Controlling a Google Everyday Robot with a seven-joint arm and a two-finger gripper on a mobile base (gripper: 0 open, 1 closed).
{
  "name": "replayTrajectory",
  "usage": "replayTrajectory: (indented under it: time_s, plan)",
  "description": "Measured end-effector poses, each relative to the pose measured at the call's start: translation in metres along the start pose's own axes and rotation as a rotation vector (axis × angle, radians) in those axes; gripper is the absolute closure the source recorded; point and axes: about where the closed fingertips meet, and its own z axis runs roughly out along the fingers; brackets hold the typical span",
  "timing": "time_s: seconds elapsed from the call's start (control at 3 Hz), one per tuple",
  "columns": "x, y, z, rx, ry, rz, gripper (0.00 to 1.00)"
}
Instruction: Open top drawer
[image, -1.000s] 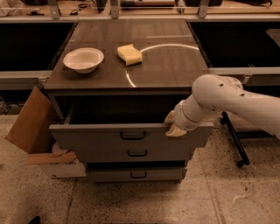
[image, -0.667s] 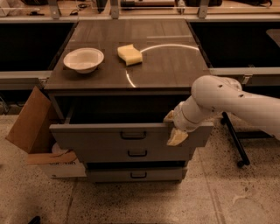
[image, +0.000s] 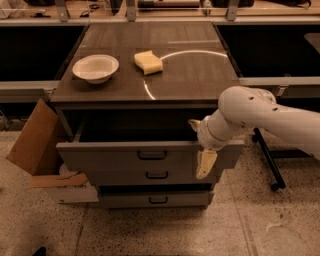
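The top drawer (image: 110, 156) is a wide grey front with a small dark loop handle (image: 152, 155). It stands pulled out from under the dark cabinet top (image: 190, 80), and its dark inside shows behind the front. My gripper (image: 198, 149) is at the right end of the drawer front, on its top edge. It is open: one cream finger (image: 205, 164) hangs down over the front, and the other finger (image: 193, 123) points into the drawer. It holds nothing.
Two shorter grey drawers, the middle (image: 120, 176) and the bottom (image: 125, 199), sit below, the bottom one slightly open. A white bowl (image: 95, 68) and a yellow sponge (image: 148, 62) lie on the top. A tilted cardboard box (image: 35, 137) stands at the left and a black wheeled leg (image: 267, 160) at the right.
The drawer stays pulled out by the same amount. The outer finger has swung down over the drawer front and the fingers have spread apart.
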Motion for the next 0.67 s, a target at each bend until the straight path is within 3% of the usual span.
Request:
replayTrajectory:
  time_s: [0.33,0.67]
  plan:
    - [-0.001,0.005,0.001,-0.036,-0.008,-0.021,0.0]
    - [0.005,0.017,-0.003,-0.105,0.001,-0.056,0.0]
